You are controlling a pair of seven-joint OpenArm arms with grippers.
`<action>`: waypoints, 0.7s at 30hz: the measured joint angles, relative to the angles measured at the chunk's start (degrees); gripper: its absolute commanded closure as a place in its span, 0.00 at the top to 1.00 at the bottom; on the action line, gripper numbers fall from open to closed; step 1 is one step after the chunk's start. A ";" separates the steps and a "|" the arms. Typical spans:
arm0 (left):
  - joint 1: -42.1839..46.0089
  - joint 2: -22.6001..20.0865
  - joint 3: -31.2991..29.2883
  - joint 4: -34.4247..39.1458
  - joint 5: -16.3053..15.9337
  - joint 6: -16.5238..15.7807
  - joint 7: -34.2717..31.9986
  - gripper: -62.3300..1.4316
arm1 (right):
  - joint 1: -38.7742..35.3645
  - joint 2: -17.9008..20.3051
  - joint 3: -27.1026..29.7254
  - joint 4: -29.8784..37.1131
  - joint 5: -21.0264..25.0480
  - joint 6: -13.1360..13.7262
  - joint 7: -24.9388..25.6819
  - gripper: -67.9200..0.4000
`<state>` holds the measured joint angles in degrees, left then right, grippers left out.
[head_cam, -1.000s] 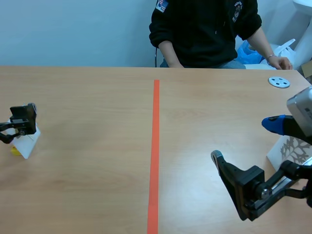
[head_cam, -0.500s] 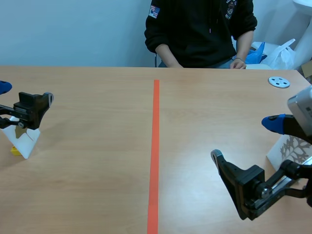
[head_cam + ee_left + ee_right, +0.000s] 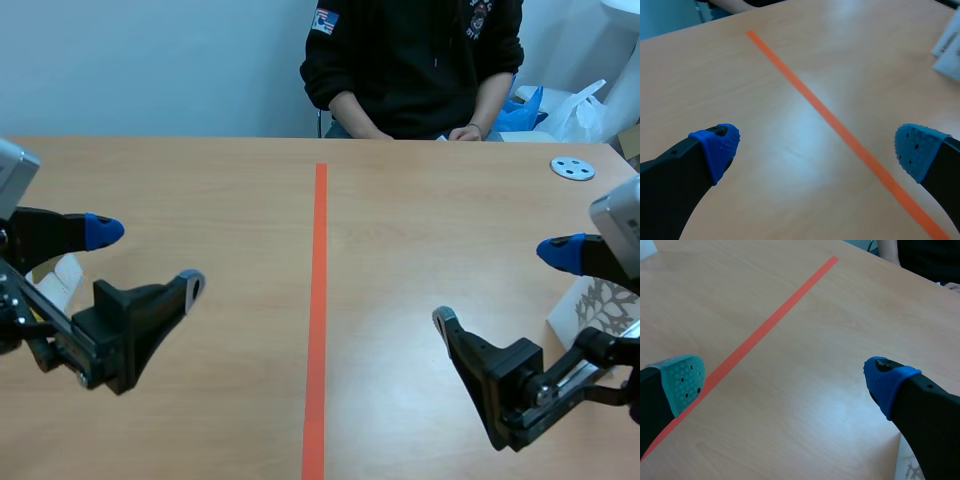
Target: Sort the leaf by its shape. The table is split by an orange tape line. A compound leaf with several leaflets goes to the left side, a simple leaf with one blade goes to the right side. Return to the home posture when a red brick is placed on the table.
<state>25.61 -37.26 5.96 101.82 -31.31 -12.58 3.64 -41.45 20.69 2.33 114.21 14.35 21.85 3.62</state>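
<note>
Wooden table (image 3: 200, 180), orange tape line (image 3: 317, 300) down middle — left arm (image 3: 110, 335), right arm (image 3: 520, 385) low at either side; both jaws wide open, empty.

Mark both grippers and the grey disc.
left gripper (image 3: 816, 147), left wrist view, midway between fingertips
right gripper (image 3: 785, 380), right wrist view, midway between fingertips
grey disc (image 3: 572, 168), scene view, its centre

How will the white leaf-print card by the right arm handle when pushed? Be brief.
The card looks thin: probably light and bendy. It seems to stand tilted, so a push may tip it or slide it over the smooth table.
</note>
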 measured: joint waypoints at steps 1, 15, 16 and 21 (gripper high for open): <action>0.92 0.37 0.00 0.87 0.02 -0.20 0.00 1.00 | 0.00 0.00 0.00 0.00 0.00 0.00 -0.02 1.00; 3.58 4.31 -0.04 2.40 0.02 -2.21 -0.44 1.00 | 0.00 0.00 0.00 0.00 0.00 0.00 -0.02 1.00; 3.56 4.72 -0.04 2.36 0.00 -2.08 -0.44 1.00 | 0.00 0.00 0.00 0.00 0.00 0.00 0.00 1.00; 3.56 4.87 -0.04 2.16 0.00 -2.10 -0.44 1.00 | 0.00 0.00 0.00 0.00 0.00 0.00 0.11 1.00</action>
<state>29.17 -32.38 5.91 103.98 -31.31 -14.68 3.20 -41.45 20.69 2.33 114.21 14.35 21.85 3.73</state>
